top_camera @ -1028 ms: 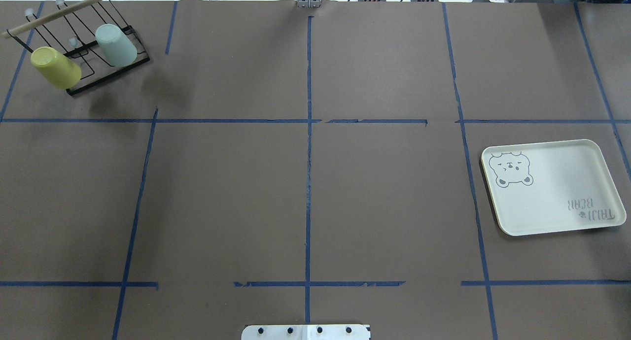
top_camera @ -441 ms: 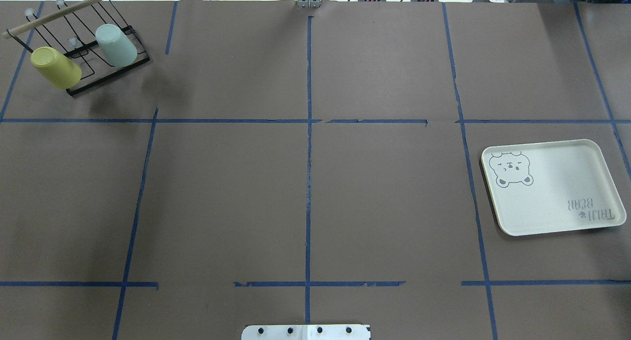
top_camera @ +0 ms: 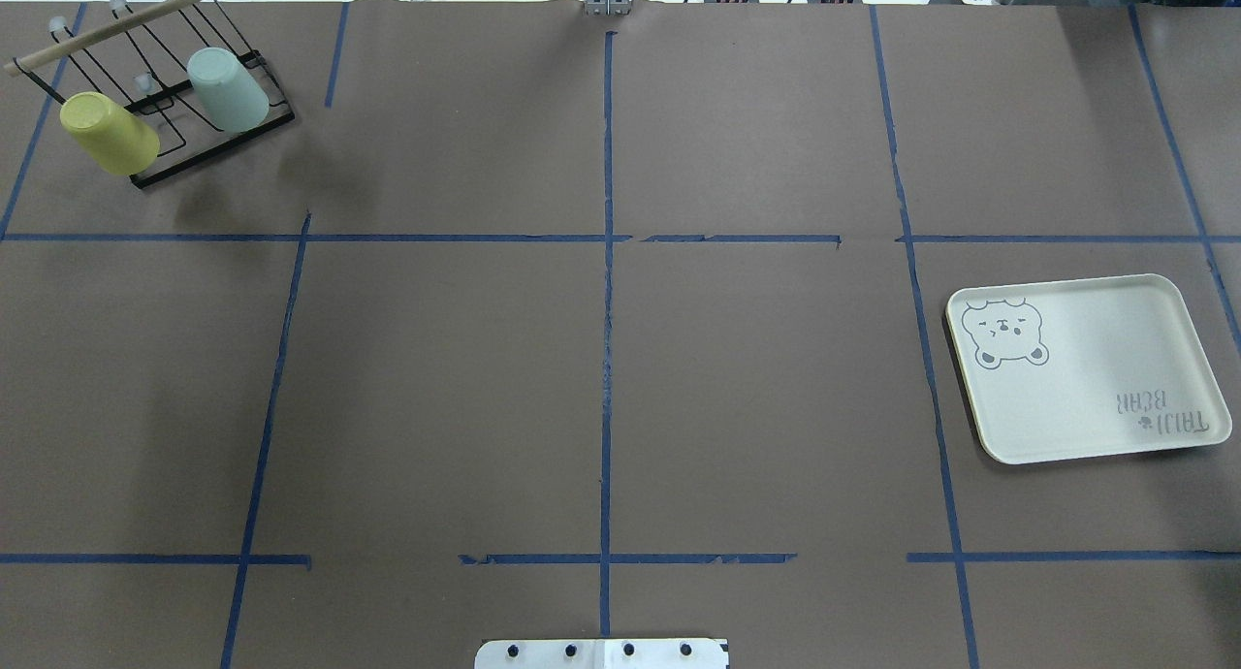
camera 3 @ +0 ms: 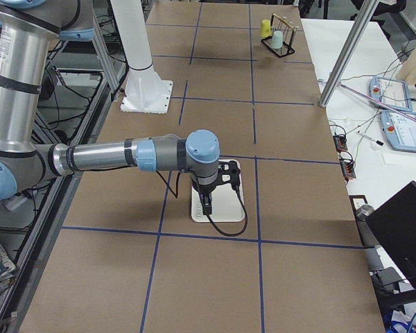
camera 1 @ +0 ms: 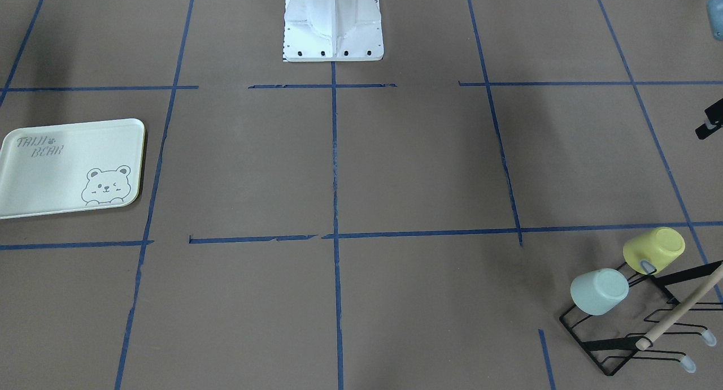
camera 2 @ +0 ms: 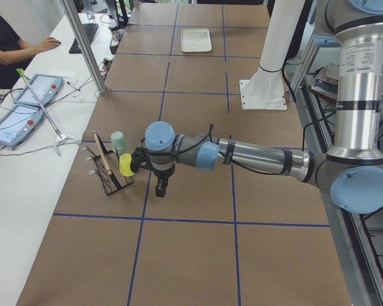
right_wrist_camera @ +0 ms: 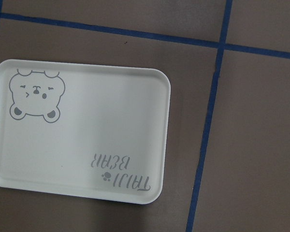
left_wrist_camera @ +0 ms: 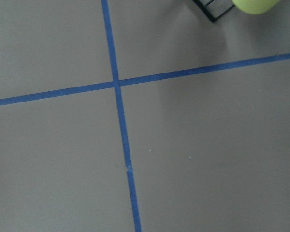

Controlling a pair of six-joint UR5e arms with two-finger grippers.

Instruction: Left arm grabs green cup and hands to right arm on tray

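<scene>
The pale green cup (top_camera: 228, 89) hangs upside down on a black wire rack (top_camera: 218, 145) at the table's far left, next to a yellow cup (top_camera: 109, 133). It also shows in the front view (camera 1: 599, 291) and the left side view (camera 2: 118, 140). My left gripper (camera 2: 161, 189) hangs over the table just beside the yellow cup (camera 2: 126, 164); I cannot tell if it is open. My right gripper (camera 3: 206, 207) hovers above the bear tray (camera 3: 218, 211); I cannot tell its state. The tray (top_camera: 1086, 368) holds nothing, as the right wrist view (right_wrist_camera: 82, 130) shows.
The robot's white base (camera 1: 333, 22) stands at the table's near edge. Blue tape lines cross the brown table cover (top_camera: 601, 359). A person sits at a side table with tablets (camera 2: 25, 95). The left wrist view shows the yellow cup's edge (left_wrist_camera: 253, 5).
Cups, rack and tray have not moved. Only a faint shadow near the rack has shifted toward the table's back right.
</scene>
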